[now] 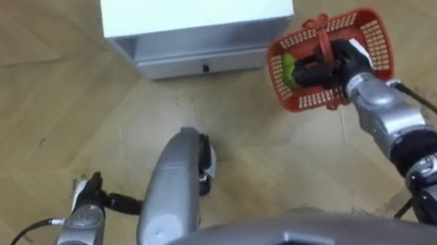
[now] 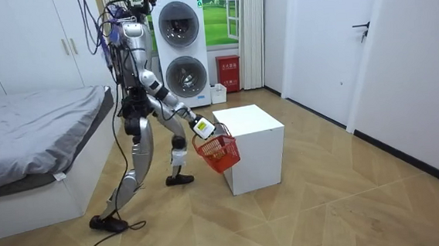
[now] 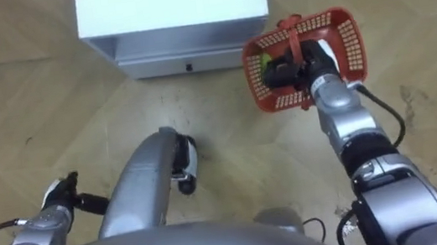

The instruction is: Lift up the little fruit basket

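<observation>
The fruit basket (image 1: 368, 39) is red plastic mesh with a red handle, and a green fruit (image 1: 288, 68) lies inside it. It hangs off the floor beside the front right corner of the white cube table (image 1: 195, 7). My right hand (image 1: 344, 62) is shut on the basket's handle from above. In the room view the basket (image 2: 220, 152) dangles under that hand (image 2: 203, 127), in front of the cube (image 2: 255, 136). My left hand (image 1: 86, 195) hangs low at my left side with relaxed fingers, holding nothing.
I stand bent forward between a grey bed (image 2: 26, 129) and the white cube, one leg set ahead. Stacked washing machines (image 2: 182, 52) and a red box (image 2: 229, 72) stand at the back wall. Bare wooden floor (image 2: 349, 199) spreads to the room view's right.
</observation>
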### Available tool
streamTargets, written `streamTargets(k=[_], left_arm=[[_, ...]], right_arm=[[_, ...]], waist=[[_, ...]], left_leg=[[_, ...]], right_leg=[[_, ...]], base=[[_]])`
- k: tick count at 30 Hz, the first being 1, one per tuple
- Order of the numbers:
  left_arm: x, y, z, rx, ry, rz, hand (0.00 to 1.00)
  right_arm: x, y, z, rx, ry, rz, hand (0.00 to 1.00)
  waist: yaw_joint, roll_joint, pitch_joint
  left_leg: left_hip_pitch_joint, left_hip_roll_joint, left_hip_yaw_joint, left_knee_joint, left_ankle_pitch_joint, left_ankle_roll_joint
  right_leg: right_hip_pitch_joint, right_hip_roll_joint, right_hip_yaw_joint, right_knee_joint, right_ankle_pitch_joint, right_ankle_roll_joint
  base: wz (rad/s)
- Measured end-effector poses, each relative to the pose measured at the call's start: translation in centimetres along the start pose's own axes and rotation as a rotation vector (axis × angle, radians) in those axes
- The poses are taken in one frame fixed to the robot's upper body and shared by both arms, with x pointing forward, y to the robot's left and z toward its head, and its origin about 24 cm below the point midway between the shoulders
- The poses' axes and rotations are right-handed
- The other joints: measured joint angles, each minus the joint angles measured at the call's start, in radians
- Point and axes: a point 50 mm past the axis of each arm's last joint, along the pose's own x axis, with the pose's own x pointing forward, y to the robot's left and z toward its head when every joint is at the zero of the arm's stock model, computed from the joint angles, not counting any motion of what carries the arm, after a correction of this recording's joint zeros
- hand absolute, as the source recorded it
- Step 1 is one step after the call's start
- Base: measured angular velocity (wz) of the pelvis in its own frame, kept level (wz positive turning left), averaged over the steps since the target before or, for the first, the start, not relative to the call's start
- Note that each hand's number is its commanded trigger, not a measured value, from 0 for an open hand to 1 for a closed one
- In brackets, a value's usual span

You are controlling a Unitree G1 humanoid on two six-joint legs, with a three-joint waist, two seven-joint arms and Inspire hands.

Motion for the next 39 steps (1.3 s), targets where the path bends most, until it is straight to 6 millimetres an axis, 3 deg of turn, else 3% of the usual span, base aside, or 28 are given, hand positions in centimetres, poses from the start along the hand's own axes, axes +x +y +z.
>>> streamTargets(k=[2, 4, 7, 10, 12, 18, 20, 21, 22, 23, 24, 25, 26, 27, 28, 29, 30, 31, 32, 33, 34, 35, 37, 39], left_arm=[[-0.2, 0.0, -1.2, 0.023, 0.028, 0.014, 0.00], [-0.5, -0.3, -2.2, 0.043, 0.044, 0.011, 0.00], [-0.8, -0.7, -3.5, 0.071, 0.085, 0.002, 0.00], [-0.8, -0.4, -3.3, 0.077, 0.076, 0.017, 0.00], [-0.7, -0.1, -2.9, 0.066, 0.063, 0.033, 0.00], [-0.5, 0.5, -1.2, 0.043, 0.002, 0.059, 0.00], [-0.5, 0.6, -1.1, 0.044, 0.007, 0.061, 0.00], [-0.6, 0.6, -1.2, 0.043, 0.010, 0.061, 0.00], [-0.7, 0.5, -1.9, 0.023, 0.029, 0.062, 0.00], [-0.8, 0.2, -2.9, 0.011, 0.067, 0.049, 0.00], [-0.8, -0.1, -3.4, 0.012, 0.086, 0.037, 0.00], [-1.0, -0.7, -4.0, 0.015, 0.115, 0.011, 0.00], [-1.1, -1.4, -3.8, 0.020, 0.111, -0.015, 0.00], [-1.1, -1.4, -3.7, 0.027, 0.108, -0.018, 0.00], [-1.1, -1.0, -3.9, 0.032, 0.118, -0.006, 0.00], [-1.0, -0.9, -3.7, 0.029, 0.121, 0.001, 0.00], [-1.0, -0.9, -3.8, 0.030, 0.126, 0.002, 0.00], [-1.1, -0.9, -4.0, 0.031, 0.141, 0.002, 0.00], [-1.2, -0.9, -4.3, 0.032, 0.156, 0.002, 0.00], [-1.2, -0.9, -4.4, 0.030, 0.162, 0.005, 0.00], [-1.2, -0.8, -4.3, 0.030, 0.162, 0.012, 0.00], [-1.1, -0.8, -3.9, 0.029, 0.149, 0.016, 0.00], [-1.0, -0.7, -2.8, 0.048, 0.112, 0.030, 0.00], [-0.6, -0.7, -1.2, 0.066, 0.073, 0.034, 0.00]], right_arm=[[-0.2, 0.4, 0.0, 0.017, -0.012, 0.013, 1.00], [-0.2, 0.8, 0.4, 0.024, -0.027, 0.024, 1.00], [-0.3, 1.3, 0.8, 0.017, -0.049, 0.037, 1.00], [-0.3, 1.9, 1.7, -0.023, -0.090, 0.074, 1.00], [-0.4, 2.1, 2.0, -0.051, -0.109, 0.087, 1.00], [-0.4, 2.6, 2.2, -0.092, -0.132, 0.109, 1.00], [-0.5, 3.0, 2.0, -0.092, -0.128, 0.129, 1.00], [-0.6, 3.1, 1.8, -0.089, -0.126, 0.134, 1.00], [-0.7, 3.8, 2.2, -0.107, -0.149, 0.161, 1.00], [-0.7, 4.2, 3.7, -0.124, -0.209, 0.177, 1.00], [-0.8, 4.4, 3.7, -0.125, -0.224, 0.178, 1.00], [-1.0, 4.0, 2.7, -0.111, -0.199, 0.160, 1.00], [-1.2, 2.9, 1.7, -0.117, -0.167, 0.128, 1.00], [-1.3, 2.7, 1.3, -0.114, -0.155, 0.122, 1.00], [-1.4, 2.7, 0.7, -0.103, -0.139, 0.121, 1.00], [-1.5, 2.5, 0.6, -0.111, -0.136, 0.121, 1.00], [-1.5, 2.7, 0.7, -0.107, -0.141, 0.123, 1.00], [-1.5, 3.1, 0.8, -0.105, -0.147, 0.134, 1.00], [-1.6, 3.5, 0.7, -0.105, -0.145, 0.142, 1.00], [-1.6, 3.6, 0.5, -0.107, -0.141, 0.149, 1.00], [-1.7, 3.6, 0.1, -0.110, -0.130, 0.157, 1.00], [-1.9, 3.3, -0.4, -0.108, -0.115, 0.153, 1.00], [-2.1, 2.9, -1.0, -0.097, -0.096, 0.143, 1.00], [-2.1, 2.6, -0.9, -0.115, -0.092, 0.140, 1.00]], waist=[[0.005, -0.017, 0.0075], [0.004, -0.020, 0.0073], [0.005, -0.027, 0.0070], [0.016, -0.028, 0.0062], [0.017, -0.027, 0.0064], [0.021, -0.019, 0.0103], [0.014, -0.013, 0.0113], [0.006, 0.000, 0.0149], [0.014, -0.007, 0.0081], [0.023, 0.008, 0.0187], [0.017, 0.025, 0.0219], [0.010, 0.036, 0.0126], [-0.001, 0.047, 0.0041], [-0.004, 0.040, 0.0013], [-0.015, 0.015, -0.0074], [-0.009, -0.002, -0.0077], [-0.001, -0.006, -0.0074], [0.006, -0.010, -0.0081], [0.007, -0.008, -0.0064], [0.008, -0.005, -0.0061], [0.004, -0.004, -0.0046], [-0.003, -0.004, -0.0037], [-0.006, -0.003, -0.0030], [-0.007, 0.003, 0.0009]], left_leg=[[0.032, 0.018, -0.002, -0.041, 0.027, -0.021], [0.037, 0.043, -0.004, -0.044, 0.032, -0.029], [0.044, 0.058, -0.010, -0.048, 0.038, -0.038], [0.045, 0.069, -0.010, -0.048, 0.038, -0.039], [0.047, 0.070, -0.010, -0.048, 0.038, -0.039], [0.063, 0.084, -0.029, -0.031, 0.038, -0.037], [0.104, 0.099, -0.076, -0.069, 0.037, -0.036], [0.114, 0.101, -0.112, -0.085, 0.037, -0.036], [0.135, 0.105, -0.168, -0.113, 0.038, -0.039], [0.108, 0.123, -0.153, -0.018, 0.045, -0.041], [0.074, 0.133, -0.128, 0.069, 0.043, -0.033], [0.041, 0.115, -0.100, 0.104, 0.008, -0.017], [0.040, 0.052, -0.022, 0.013, 0.006, 0.015], [0.052, 0.034, 0.014, -0.035, 0.010, 0.050], [0.080, 0.009, 0.066, -0.078, 0.012, 0.058], [0.099, -0.006, 0.085, -0.103, 0.011, 0.068], [0.109, -0.008, 0.085, -0.113, 0.009, 0.071], [0.136, -0.009, 0.085, -0.126, 0.008, 0.072], [0.171, -0.011, 0.085, -0.138, 0.007, 0.073], [0.191, -0.013, 0.087, -0.149, 0.006, 0.075], [0.246, -0.023, 0.088, -0.198, 0.000, 0.086], [0.303, -0.040, 0.091, -0.259, -0.008, 0.099], [0.349, -0.062, 0.091, -0.298, -0.021, 0.120], [0.364, -0.074, 0.080, -0.310, -0.024, 0.124]], right_leg=[[0.013, 0.015, 0.000, -0.009, 0.000, 0.000], [0.013, 0.035, 0.000, -0.009, 0.001, -0.001], [0.026, 0.053, -0.006, -0.018, 0.002, -0.004], [0.032, 0.062, -0.008, -0.036, 0.011, -0.016], [0.042, 0.067, -0.009, -0.052, 0.024, -0.015], [0.070, 0.096, -0.016, -0.076, 0.136, -0.020], [0.044, 0.113, -0.038, 0.000, 0.239, -0.019], [0.031, 0.108, -0.044, 0.022, 0.219, -0.019], [-0.020, 0.074, -0.063, -0.013, 0.122, -0.008], [-0.030, 0.053, -0.051, -0.160, 0.113, 0.002], [-0.005, 0.065, -0.024, -0.160, 0.105, 0.018], [0.010, 0.067, -0.021, -0.136, 0.082, 0.012], [0.006, 0.049, -0.028, -0.083, 0.079, 0.014], [0.001, 0.033, -0.034, -0.056, 0.079, 0.014], [-0.013, -0.007, -0.066, -0.016, 0.089, 0.014], [-0.027, -0.022, -0.071, 0.010, 0.130, -0.001], [-0.029, -0.021, -0.067, 0.013, 0.159, -0.007], [-0.020, -0.009, -0.058, 0.006, 0.221, -0.018], [-0.003, -0.001, -0.051, 0.010, 0.299, -0.041], [0.000, 0.004, -0.045, 0.023, 0.338, -0.048], [-0.010, 0.001, -0.030, 0.077, 0.425, -0.051], [-0.033, -0.014, -0.026, 0.157, 0.523, -0.045], [-0.096, -0.047, -0.020, 0.303, 0.605, -0.050], [-0.193, -0.072, -0.014, 0.459, 0.518, -0.058]], base=[[-0.08], [-0.07], [0.02], [-0.02], [0.03], [0.05], [0.10], [-0.33], [-0.87], [-0.99], [-0.56], [0.21], [0.44], [0.79], [0.70], [0.56], [0.12], [-0.05], [0.03], [0.21], [0.42], [0.46], [0.42], [0.19]])
